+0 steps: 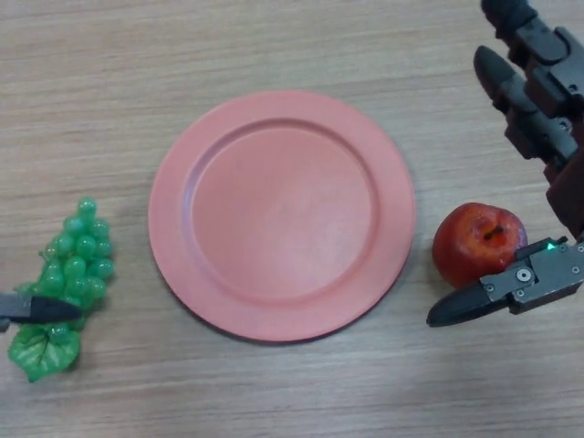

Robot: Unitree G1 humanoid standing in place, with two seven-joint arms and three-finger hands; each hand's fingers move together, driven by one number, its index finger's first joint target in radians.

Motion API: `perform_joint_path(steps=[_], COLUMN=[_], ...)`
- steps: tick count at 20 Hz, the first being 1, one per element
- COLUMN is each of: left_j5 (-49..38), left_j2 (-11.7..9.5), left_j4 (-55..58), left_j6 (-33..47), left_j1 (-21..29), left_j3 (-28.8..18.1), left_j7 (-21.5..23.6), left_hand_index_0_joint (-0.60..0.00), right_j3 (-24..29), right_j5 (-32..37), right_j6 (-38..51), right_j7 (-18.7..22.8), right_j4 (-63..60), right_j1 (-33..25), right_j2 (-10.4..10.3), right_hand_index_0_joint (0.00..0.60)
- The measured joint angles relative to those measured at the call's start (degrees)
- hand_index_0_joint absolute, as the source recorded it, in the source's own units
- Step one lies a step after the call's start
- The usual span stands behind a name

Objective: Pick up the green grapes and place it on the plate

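The bunch of green grapes (78, 260) with a green leaf (41, 351) lies on the table at the left, just left of the empty pink plate (281, 214) in the middle. Only a dark tip of my left hand (32, 308) shows at the left edge, over the lower part of the bunch, just above the leaf. My right hand (568, 182) is at the right edge, open. Its fingers (525, 96) stretch towards the far side and its thumb (484, 297) lies just below a red apple.
A red apple (476, 242) stands on the wooden table (274, 46) right of the plate, between my right hand's thumb and fingers, close to the thumb.
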State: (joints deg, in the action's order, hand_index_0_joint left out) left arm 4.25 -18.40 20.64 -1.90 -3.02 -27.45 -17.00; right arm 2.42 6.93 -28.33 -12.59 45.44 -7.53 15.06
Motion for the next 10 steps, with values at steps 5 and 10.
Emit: perform_joint_path(steps=[5,10], left_j5=[11.2,23.4], left_j2=[0.6,0.4], left_j4=[-4.9,-13.7], left_j6=[0.6,2.5], left_j1=[-2.0,-0.6], left_j3=[0.9,7.6], left_j7=[0.0,3.0], left_hand_index_0_joint=[0.0,0.0], right_j3=[-0.2,-0.2], right_j5=[0.0,0.0], right_j6=[-0.6,-0.6], right_j7=[-0.4,-0.5], right_j4=[-0.3,-1.2], right_j1=[-1.1,-1.3], right_j2=[-0.1,-0.2], right_hand_index_0_joint=[0.0,0.0])
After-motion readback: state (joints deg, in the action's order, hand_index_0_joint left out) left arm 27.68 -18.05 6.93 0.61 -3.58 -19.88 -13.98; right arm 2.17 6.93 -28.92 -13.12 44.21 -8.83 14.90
